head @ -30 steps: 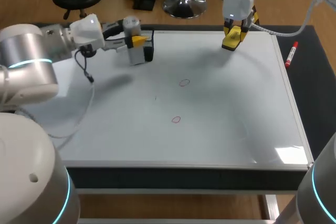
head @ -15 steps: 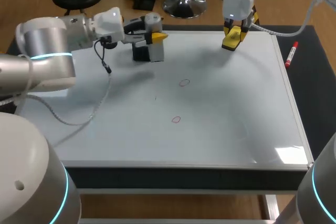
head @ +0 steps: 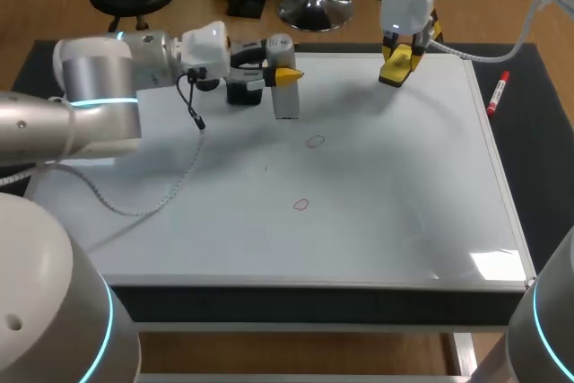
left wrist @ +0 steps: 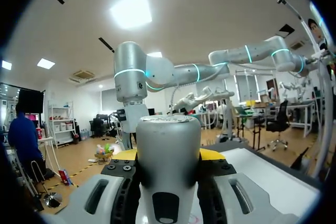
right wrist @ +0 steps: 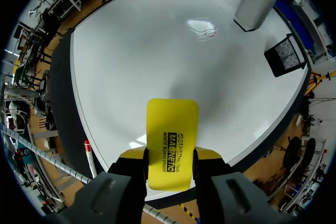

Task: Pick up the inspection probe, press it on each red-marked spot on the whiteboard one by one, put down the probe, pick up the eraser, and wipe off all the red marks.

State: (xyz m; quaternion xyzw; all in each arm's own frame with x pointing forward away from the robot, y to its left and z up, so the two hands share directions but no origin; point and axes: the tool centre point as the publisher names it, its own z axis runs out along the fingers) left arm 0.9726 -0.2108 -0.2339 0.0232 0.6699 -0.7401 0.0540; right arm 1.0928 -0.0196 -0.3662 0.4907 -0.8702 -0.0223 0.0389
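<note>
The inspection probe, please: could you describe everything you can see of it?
The inspection probe is a smooth grey, metal-looking cylinder with a rounded cap and a dark oval slot on its side. It stands upright, clamped between the yellow tips of the left end effector, over the whiteboard near the farther red mark. Its foot does not touch the board.

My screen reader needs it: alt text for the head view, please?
The left gripper holds the grey inspection probe upright over the far side of the whiteboard, near two small red marks. The right gripper holds the yellow eraser over the far edge; a red marker lies beside the board.
</note>
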